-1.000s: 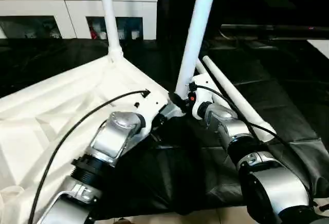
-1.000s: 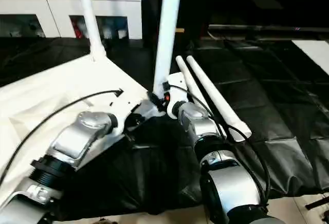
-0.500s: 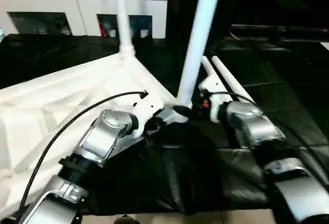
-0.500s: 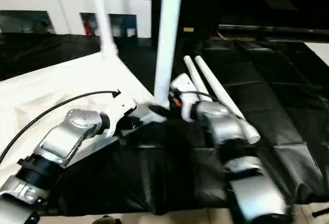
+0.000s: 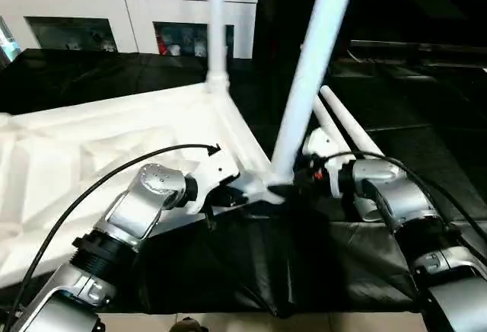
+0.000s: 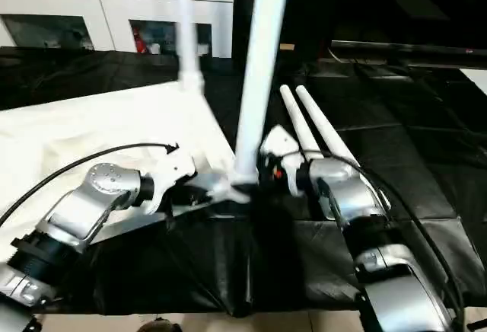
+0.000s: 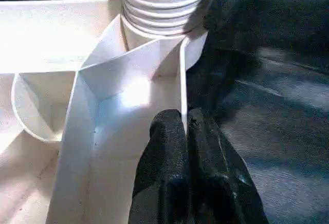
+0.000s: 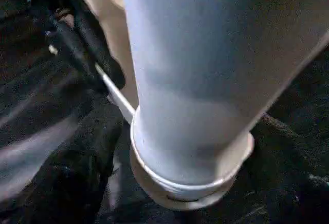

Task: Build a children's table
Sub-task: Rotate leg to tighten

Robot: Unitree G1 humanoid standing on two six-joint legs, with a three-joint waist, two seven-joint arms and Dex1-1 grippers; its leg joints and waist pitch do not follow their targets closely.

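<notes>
An upturned children's table top [image 5: 91, 157] lies on black sheeting [image 5: 426, 142], its ribbed underside facing up and its long axis running from the near left toward the far right corner. At that near-right edge the left gripper [image 7: 186, 131] is clamped tight on the thin raised rim, one black finger [image 7: 164, 147] on each side of the wall, pinning the top in place.

A far leg [image 5: 215, 20] already stands upright in its corner socket. Nearer the camera, a second leg [image 5: 312, 73] rises from the near-right corner socket [image 8: 190, 183], leaning slightly to the right as it climbs out of frame; its ridged foot sits in the round collar, though whether it is fully seated cannot be told.

The right gripper [image 5: 304, 176] sits just beside the base of this leg with its fingers spread wide, grasping nothing. Right of it, two spare legs [image 5: 342, 122] lie side by side on the sheeting, pointing from near to far, thick ends toward the robot.

The moulded plastic looks light and stiff but smooth, so a leg would likely slip in a loose pinch and topple easily while unseated. The safest hold appears to be low on the shaft, close to the socket, where it is thickest; the top is best steadied by its rim or ribs, as the left arm does here.
</notes>
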